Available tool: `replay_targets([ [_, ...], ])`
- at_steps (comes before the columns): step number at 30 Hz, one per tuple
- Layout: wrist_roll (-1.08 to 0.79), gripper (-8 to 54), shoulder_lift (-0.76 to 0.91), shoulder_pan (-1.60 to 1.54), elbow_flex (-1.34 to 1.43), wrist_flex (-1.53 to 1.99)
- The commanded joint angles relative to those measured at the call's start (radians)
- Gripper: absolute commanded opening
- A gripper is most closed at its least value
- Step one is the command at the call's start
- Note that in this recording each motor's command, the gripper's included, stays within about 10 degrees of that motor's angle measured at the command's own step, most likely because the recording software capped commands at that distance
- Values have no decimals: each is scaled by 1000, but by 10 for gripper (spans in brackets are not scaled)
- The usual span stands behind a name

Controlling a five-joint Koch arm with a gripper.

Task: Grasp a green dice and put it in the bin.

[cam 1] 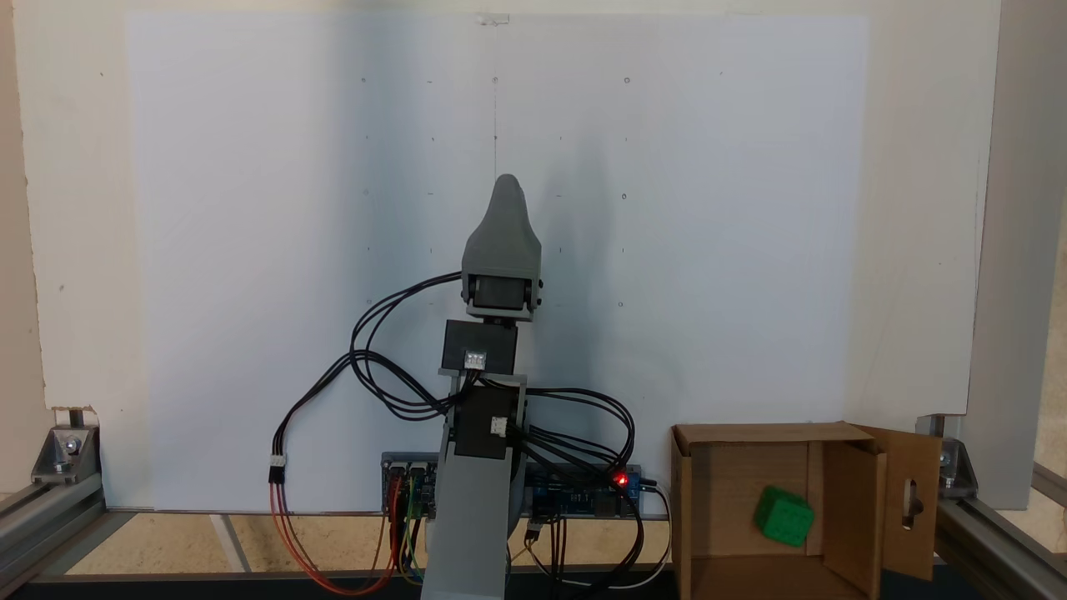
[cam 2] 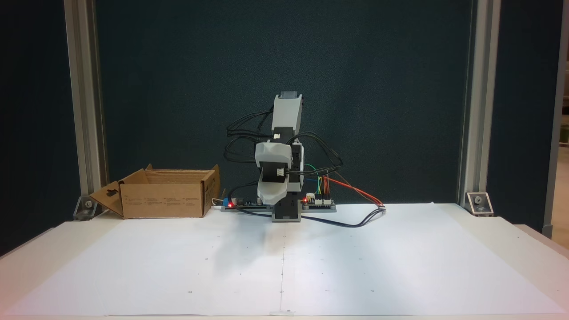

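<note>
The white-papered surface (cam 2: 400, 266) spreads wide under the folded arm (cam 1: 475, 500). From above, the arm's lower part is cut off at the frame edge. The bin (cam 1: 725, 500) stands beside the circuit boards (cam 2: 318, 202), its walls hiding its contents from the front. The hand (cam 1: 508, 187) shows as one grey tip; whether it is parted or closed cannot be told. The green dice (cam 1: 783, 517) lies inside the bin.

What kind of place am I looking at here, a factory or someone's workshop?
Probably a small lab or hobby test bench, not a factory: a little grey arm with loose wires and bare circuit boards, a white paper sheet on an aluminium-framed table, and a cardboard box.
</note>
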Motion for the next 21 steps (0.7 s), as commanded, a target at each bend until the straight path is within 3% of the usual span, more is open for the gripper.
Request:
replay_targets([
  [1,29,440,109,0,-9,-167],
  [13,32,445,109,-2,213,-638],
  [21,32,440,109,5,305,-687],
])
